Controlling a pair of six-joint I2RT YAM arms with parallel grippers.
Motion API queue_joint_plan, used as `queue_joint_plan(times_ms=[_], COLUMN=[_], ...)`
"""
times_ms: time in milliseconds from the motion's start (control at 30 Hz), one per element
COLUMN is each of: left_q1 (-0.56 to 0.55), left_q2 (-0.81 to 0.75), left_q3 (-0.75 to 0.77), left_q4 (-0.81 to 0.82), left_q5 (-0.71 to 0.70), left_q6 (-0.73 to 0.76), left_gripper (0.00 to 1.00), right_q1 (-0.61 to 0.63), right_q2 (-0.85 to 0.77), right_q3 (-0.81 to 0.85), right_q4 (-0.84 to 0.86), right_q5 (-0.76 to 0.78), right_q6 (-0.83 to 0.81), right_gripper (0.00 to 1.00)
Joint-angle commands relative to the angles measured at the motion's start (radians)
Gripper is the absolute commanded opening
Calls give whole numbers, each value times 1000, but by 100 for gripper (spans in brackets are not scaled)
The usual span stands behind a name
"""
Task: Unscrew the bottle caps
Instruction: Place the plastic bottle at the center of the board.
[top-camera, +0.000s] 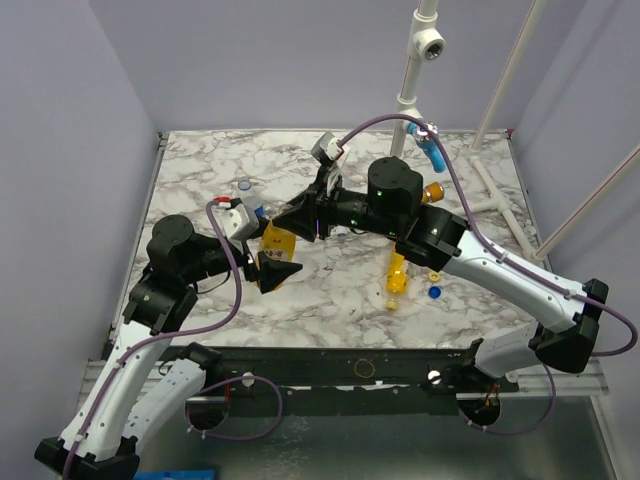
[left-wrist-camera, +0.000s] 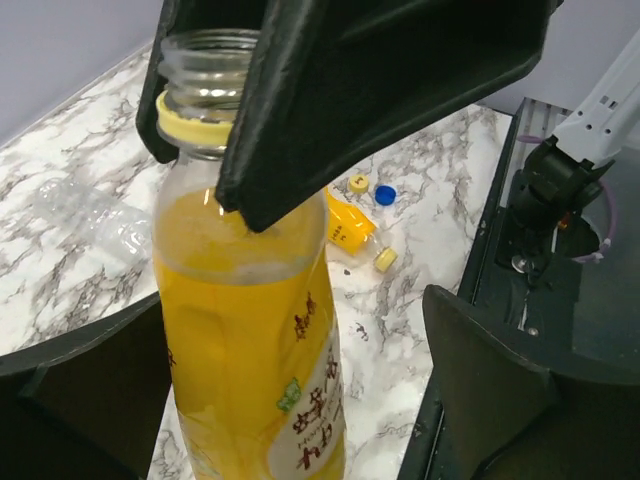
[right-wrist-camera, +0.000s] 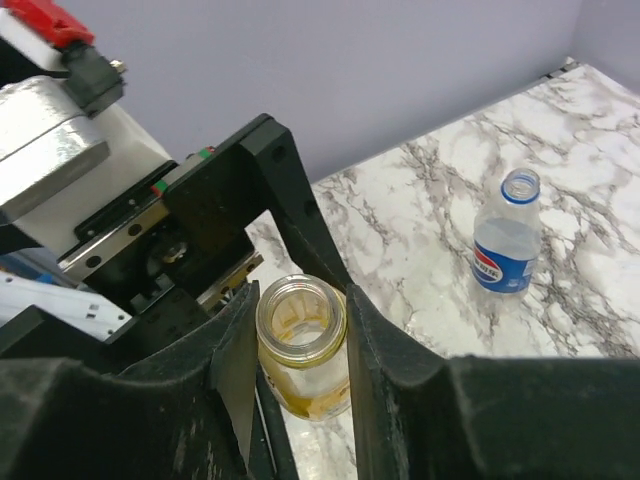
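1. Bottle caps (top-camera: 434, 293) lie loose on the table (top-camera: 200, 160), right of its middle and toward the near edge. A blue cap (left-wrist-camera: 385, 194) sits just beside a yellow cap (left-wrist-camera: 358, 183), and a second yellow cap (left-wrist-camera: 384, 259) is still on a lying bottle a little apart from that pair. Neither tool touches any of them.
2. The right tool (right-wrist-camera: 300, 305) is clamped on the neck of an upright yellow bottle (left-wrist-camera: 250, 340), one finger pressed against each side just below the rim. The bottle's mouth is open, with only a yellow ring left around the neck.
3. The left tool (top-camera: 278, 270) has its fingers wide apart, one on each side of the lower body of the same bottle. There is a clear gap on at least one side, so it is not gripping.
4. This bottle is held in the air a little left of the table's middle, well apart from the caps.
5. Another yellow bottle (left-wrist-camera: 350, 225) lies on its side with its cap on, beside the two loose caps.
6. A Pepsi bottle (right-wrist-camera: 508, 245) stands uncapped toward the left edge.
7. A clear bottle (left-wrist-camera: 90, 215) lies on its side on the table, farther back than the clamped bottle.
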Motion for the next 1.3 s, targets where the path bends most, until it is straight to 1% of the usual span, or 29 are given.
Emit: queue_joint_plan(times_ms=[0,67,100,233,400,500,700,800,933,1100,1133,1167,1200,1233,1267], left_q1=[-7,-7,-7,-7,-7,-7,-7,-7,-7,-7,-7,-7,-7,-7,-7], left_q2=[-20,-34,-44,-97,-115,-117,-139,-151,-163,-167,-168,-167,-166,-167,-167], left_q3=[47,67,77,91,144,171,172,169,166,167,166,165,163,158,154], left_q4=[-1,-24,-42,-94,-159,-196,-237,-247,-253,-255,-255,-254,-255,-254,-255], left_q5=[-54,-109,-125,-239,-399,-407,-354,-333,-313,-301,-297,-293,-289,-281,-273], left_q6=[-20,-18,14,96,121,139,144,143,160,167,167,167,168,170,173], left_gripper=[99,99,99,99,99,99,99,99,99,99,99,99,99,99,99], right_q1=[2,2,2,-7,-92,-126,-141,-148,-149,-149,-149,-149,-149,-149,-149], right_q2=[31,42,50,133,245,334,497,565,627,651,648,644,636,625,619], right_q3=[45,36,27,37,50,87,173,192,197,157,142,127,110,88,75], right_q4=[-61,-73,-69,-57,34,100,236,289,357,426,441,450,461,474,481], right_q5=[210,322,375,517,492,490,553,581,647,668,665,668,668,668,671], right_q6=[-76,-109,-128,-171,-140,-143,-157,-137,-138,-142,-140,-136,-136,-130,-124], right_gripper=[6,3,2,1,0,1,0,1,1,1,1,5,11,22,30])
